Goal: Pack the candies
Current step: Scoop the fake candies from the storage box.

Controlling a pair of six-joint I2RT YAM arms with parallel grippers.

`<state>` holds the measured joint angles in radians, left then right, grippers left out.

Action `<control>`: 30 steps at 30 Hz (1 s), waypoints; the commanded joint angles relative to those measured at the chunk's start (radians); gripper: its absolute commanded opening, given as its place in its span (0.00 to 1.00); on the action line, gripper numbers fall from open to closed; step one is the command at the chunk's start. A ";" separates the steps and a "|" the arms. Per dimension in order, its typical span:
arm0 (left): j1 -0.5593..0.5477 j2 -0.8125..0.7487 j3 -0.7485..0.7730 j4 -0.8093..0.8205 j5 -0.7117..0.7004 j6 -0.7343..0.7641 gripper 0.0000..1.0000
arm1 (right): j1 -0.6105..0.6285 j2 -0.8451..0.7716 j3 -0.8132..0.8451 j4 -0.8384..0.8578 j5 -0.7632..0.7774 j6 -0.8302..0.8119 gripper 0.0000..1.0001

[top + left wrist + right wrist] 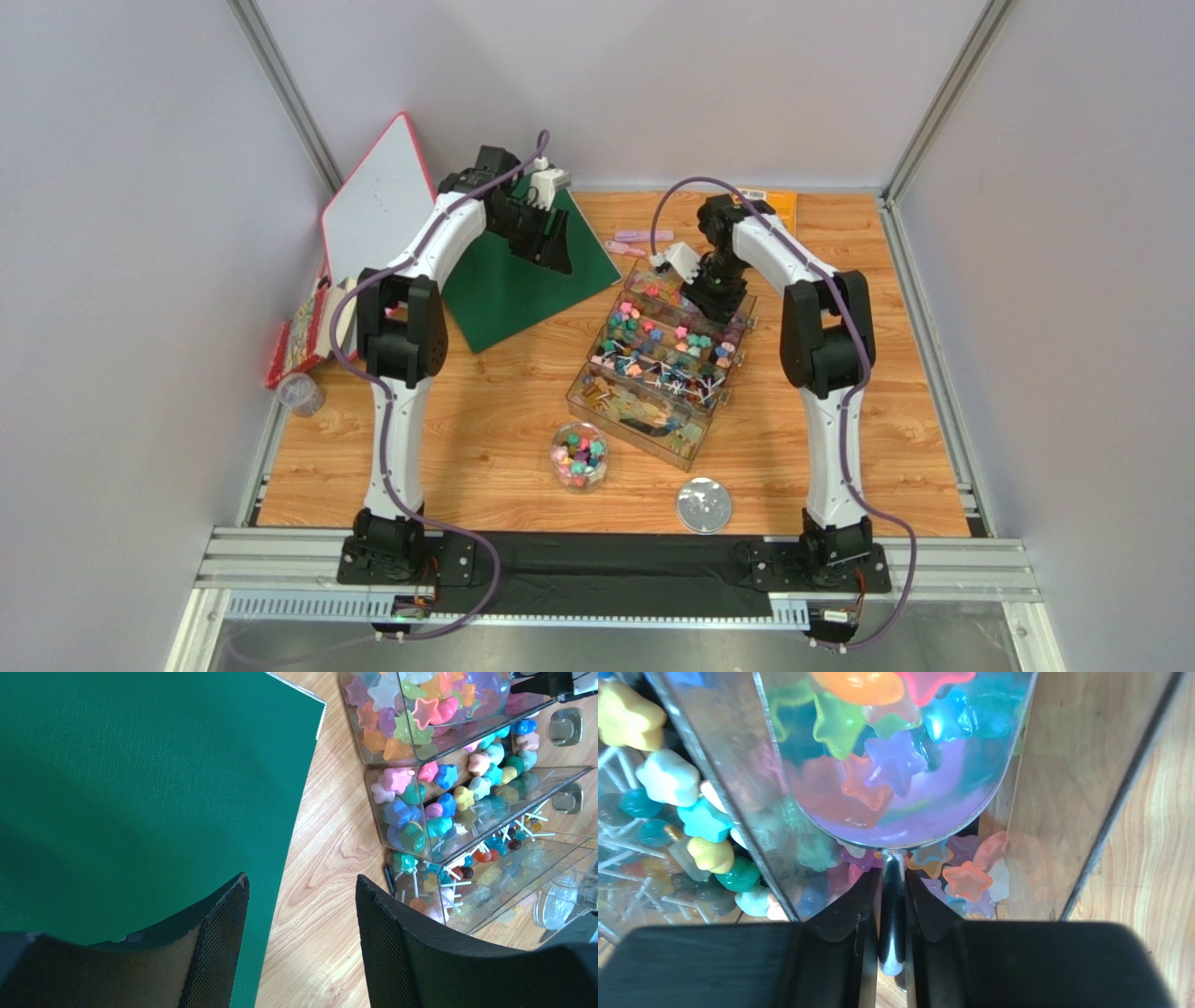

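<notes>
A clear tiered box [606, 396] in the middle of the table holds many small multicoloured candies [666, 343], some on thin white sticks. My right gripper [709, 287] is shut on the thin metal handle [893, 910] of a shiny scoop [899, 805]. The scoop sits in the box's far compartment with star-shaped candies [885, 756] in its bowl. More candies [703, 819] lie in the compartments to its left. My left gripper [302, 889] is open and empty, above the edge of the green mat [140, 777], left of the box [491, 889]. A small round tub [578, 458] near the front also holds candies.
A round clear lid [703, 506] lies right of the tub. The green mat [512, 287] and a white red-edged board [376, 196] stand at the back left. An orange booklet [779, 207] and pale pink strips [631, 241] lie behind the box. A jar [299, 395] sits at the left edge.
</notes>
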<state>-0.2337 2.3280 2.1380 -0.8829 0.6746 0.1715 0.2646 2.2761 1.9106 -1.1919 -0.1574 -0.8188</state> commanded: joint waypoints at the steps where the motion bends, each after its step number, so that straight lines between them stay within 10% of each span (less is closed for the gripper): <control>1: 0.008 -0.082 0.010 -0.011 -0.001 0.028 0.64 | 0.010 -0.032 -0.001 0.015 -0.117 0.007 0.26; 8: 0.007 -0.096 -0.013 -0.010 -0.007 0.025 0.64 | 0.013 -0.024 -0.002 0.051 -0.123 0.013 0.29; 13: 0.007 -0.105 -0.024 -0.010 -0.020 0.029 0.64 | 0.010 -0.024 -0.016 0.051 -0.133 0.006 0.00; 30: 0.004 -0.127 0.019 -0.090 -0.086 0.148 0.64 | -0.019 -0.311 -0.389 0.388 -0.247 0.021 0.00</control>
<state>-0.2337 2.2692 2.1067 -0.9279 0.6086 0.2489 0.2546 2.0716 1.5700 -0.8944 -0.2977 -0.8135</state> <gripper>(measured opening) 0.641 0.093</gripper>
